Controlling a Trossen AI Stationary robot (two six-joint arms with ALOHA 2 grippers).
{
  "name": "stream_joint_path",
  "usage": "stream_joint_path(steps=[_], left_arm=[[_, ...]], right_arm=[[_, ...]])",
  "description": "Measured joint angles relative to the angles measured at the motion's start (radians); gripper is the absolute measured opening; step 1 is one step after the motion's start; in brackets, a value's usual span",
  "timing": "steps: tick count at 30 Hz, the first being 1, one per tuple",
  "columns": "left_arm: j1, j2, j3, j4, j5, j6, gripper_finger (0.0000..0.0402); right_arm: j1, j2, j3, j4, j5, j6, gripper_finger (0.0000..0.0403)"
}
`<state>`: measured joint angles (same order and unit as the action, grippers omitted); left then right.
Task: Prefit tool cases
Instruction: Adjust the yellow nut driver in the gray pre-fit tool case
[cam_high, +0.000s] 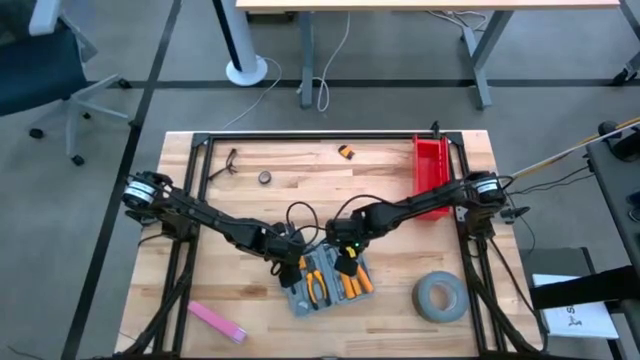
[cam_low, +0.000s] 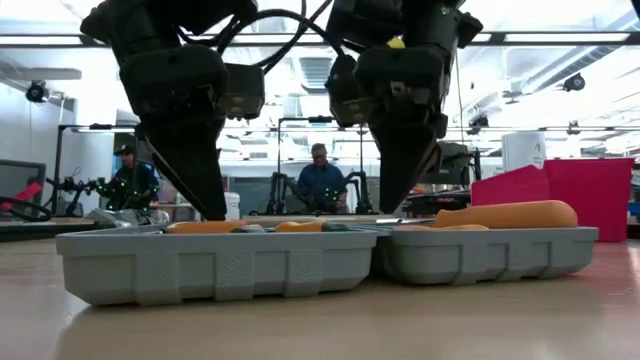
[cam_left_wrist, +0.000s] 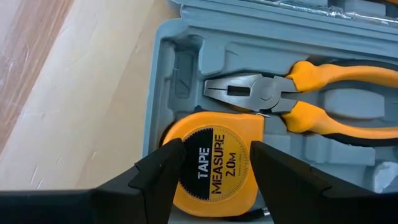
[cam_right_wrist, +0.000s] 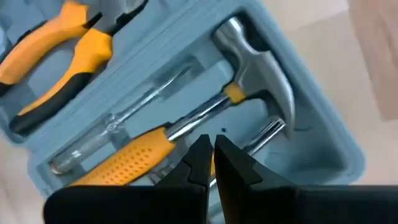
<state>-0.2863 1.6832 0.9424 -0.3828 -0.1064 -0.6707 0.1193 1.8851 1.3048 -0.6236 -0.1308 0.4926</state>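
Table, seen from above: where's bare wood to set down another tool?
Free: the patch between the pink strip and the open tool case, and the stretch between the small ring and the red bin. Crowded: around the case, where both end effectors, left and right, hover.

The case (cam_left_wrist: 161, 68) was matt grey plastic; the hammer (cam_right_wrist: 261, 56) head shone as polished metal; the table (cam_high: 250, 290) was pale wood.
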Motion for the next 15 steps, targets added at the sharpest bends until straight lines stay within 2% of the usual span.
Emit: stream_joint_path(steps=[15], left_arm=[[-0.001,0.000,0.000,-0.003,-0.006,0.000,0.0204]], right_arm=[[-0.011,0.056,-0.001,-0.009,-0.004,-0.010,0.0002]])
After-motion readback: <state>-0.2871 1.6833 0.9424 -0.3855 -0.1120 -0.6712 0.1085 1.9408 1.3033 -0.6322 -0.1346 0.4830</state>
